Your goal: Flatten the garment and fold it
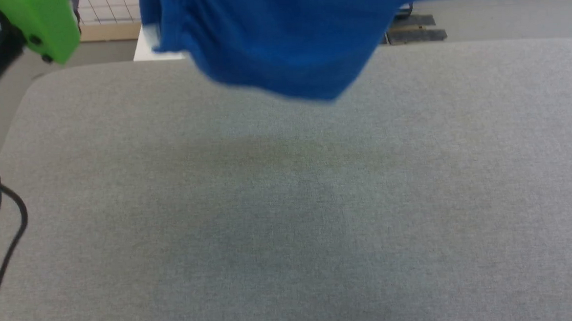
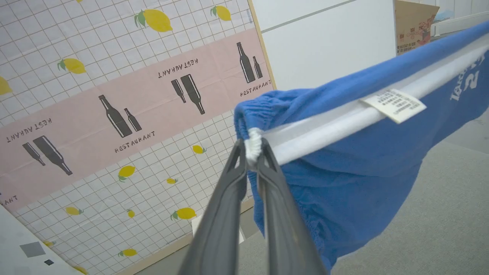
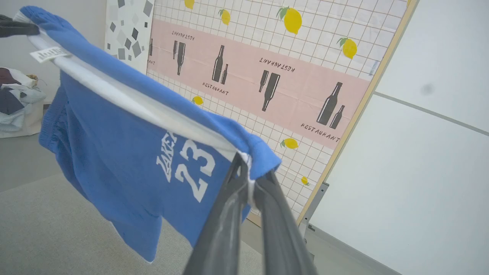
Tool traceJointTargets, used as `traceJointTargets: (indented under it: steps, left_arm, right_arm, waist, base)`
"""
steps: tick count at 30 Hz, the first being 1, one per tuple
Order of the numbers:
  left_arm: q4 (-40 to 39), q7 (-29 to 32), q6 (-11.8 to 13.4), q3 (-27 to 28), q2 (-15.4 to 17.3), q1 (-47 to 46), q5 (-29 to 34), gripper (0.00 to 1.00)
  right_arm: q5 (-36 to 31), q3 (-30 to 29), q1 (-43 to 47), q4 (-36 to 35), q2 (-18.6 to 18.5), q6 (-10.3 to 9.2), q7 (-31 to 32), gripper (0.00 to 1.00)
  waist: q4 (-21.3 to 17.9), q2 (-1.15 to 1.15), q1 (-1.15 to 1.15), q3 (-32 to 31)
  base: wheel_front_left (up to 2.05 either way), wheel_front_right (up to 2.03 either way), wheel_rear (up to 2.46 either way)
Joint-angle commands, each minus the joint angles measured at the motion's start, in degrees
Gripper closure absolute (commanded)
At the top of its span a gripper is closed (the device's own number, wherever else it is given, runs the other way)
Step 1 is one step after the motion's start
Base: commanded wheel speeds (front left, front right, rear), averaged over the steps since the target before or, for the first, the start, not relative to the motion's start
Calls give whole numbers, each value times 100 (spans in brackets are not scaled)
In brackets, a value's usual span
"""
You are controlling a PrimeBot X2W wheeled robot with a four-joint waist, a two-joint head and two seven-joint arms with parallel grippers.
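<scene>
The garment (image 1: pixel 289 38), bright blue shorts, hangs in the air above the far edge of the grey table (image 1: pixel 288 204), stretched along its white side stripe. My left gripper (image 2: pixel 252 149) is shut on the stripe's end at the gathered waistband, and a white label (image 2: pixel 393 105) sits further along the stripe. My right gripper (image 3: pixel 250 170) is shut on the other end of the stripe, at the leg hem. The garment (image 3: pixel 114 152) shows a white "23" print (image 3: pixel 195 168). The left gripper's dark fingers (image 3: pixel 19 27) hold the far corner.
A panel printed with lemons and bottles (image 2: pixel 114 95) stands beyond the table, next to a white wall. A pile of clothes (image 3: pixel 15 99) lies on the floor. My left arm's green cover (image 1: pixel 44 24) and a black cable (image 1: pixel 6 234) are at the table's left side.
</scene>
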Motion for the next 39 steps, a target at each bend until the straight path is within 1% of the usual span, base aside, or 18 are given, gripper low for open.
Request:
traceJointTargets:
  steps: [1,6,9,12,16,18,20,22,25,30,33,36,39]
  left_arm:
    - [69,69,-5,-14,20,-140,-136,100]
    - [351,533,-22,-180,15,-483,-502,100]
    - [592,880,-30,-272,20,-922,-679,100]
    - [919,1173,-39,-457,68,-1496,-700,100]
    - [1331,1602,-45,-964,213,-2481,-697,100]
    - [1586,1684,-46,-1292,282,-3005,-689,100]
    - [1912,1665,-47,-1524,283,-3523,-688,100]
    - [2228,1434,-47,-1698,232,-4054,-591,100]
    - [2692,743,-47,-1936,124,-4804,-358,100]
    - [3458,-399,-48,-2141,-165,-5414,-206,100]
    - [3868,-902,-48,-2308,-300,-5406,-228,100]
    - [4158,-1142,-48,-2457,-386,-5159,-321,100]
    - [4391,-1377,-41,-2534,-496,-4707,-421,100]
  right_arm:
    - [27,0,-113,62,-20,-12,-26,100]
    - [12,201,-456,240,-103,-12,79,100]
    - [100,415,-851,476,-173,-12,169,100]
    - [85,768,-1405,763,-258,-12,169,100]
    - [160,1255,-2395,1432,-158,-12,95,100]
    - [81,1498,-2929,1853,-99,-12,-72,100]
    - [24,1655,-3444,2336,14,-12,-315,100]
    - [-97,1756,-3936,2807,135,-12,-669,100]
    - [-308,1888,-4594,3452,308,-12,-1317,100]
    - [-480,2028,-5253,4305,523,-12,-2205,100]
    - [-451,2223,-5343,4680,659,-12,-2526,100]
    - [-383,2528,-5225,4889,734,-12,-2658,100]
    - [-257,2789,-4965,5083,795,-12,-2757,100]
  waist:
    - [-18,0,0,82]
    - [-106,0,0,470]
    - [-183,0,0,956]
    - [-290,0,0,1478]
    - [-507,0,0,2288]
    - [-597,0,0,2606]
    - [-674,0,0,2867]
    - [-725,0,0,3058]
    - [-769,0,0,3265]
    - [-724,0,0,3475]
    - [-667,0,0,3592]
    - [-601,0,0,3654]
    - [-514,0,0,3679]
  base:
    - [0,0,0]
    - [0,0,0]
    - [0,0,0]
    - [0,0,0]
    - [0,0,0]
    - [0,0,0]
    - [0,0,0]
    - [0,0,0]
    - [0,0,0]
    - [0,0,0]
    - [0,0,0]
    - [0,0,0]
    - [0,0,0]
